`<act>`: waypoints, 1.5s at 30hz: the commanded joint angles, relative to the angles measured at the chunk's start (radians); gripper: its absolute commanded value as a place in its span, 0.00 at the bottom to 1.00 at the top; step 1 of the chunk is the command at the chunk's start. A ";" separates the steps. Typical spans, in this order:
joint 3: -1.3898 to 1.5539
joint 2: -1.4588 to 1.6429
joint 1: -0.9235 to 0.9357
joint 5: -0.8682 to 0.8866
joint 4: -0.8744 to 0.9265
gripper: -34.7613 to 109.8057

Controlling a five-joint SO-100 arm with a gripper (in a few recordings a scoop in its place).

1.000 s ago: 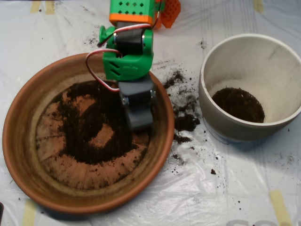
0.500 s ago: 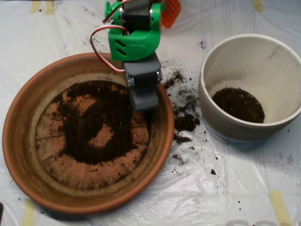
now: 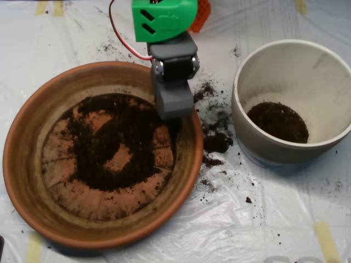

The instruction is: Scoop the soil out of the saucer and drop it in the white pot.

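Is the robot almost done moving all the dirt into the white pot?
Not yet. Some soil already sits in the bottom of the white pot. The tool is over the upper right edge of the saucer. A big dark patch of soil is left in the saucer, and crumbs lie spilled on the plastic sheet between them.

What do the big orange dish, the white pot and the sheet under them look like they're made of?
The saucer looks like unglazed terracotta: matte orange-brown, radial marks inside. The white pot seems ceramic: thick off-white rim, dull finish, though plastic can't be ruled out. The sheet looks like thin clear plastic film: wrinkled and glossy.
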 commanded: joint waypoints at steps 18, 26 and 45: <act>-0.667 0.084 -0.339 0.048 0.365 0.24; -0.871 -0.137 -0.486 0.043 0.397 0.24; -1.012 -0.318 -0.543 0.020 0.506 0.53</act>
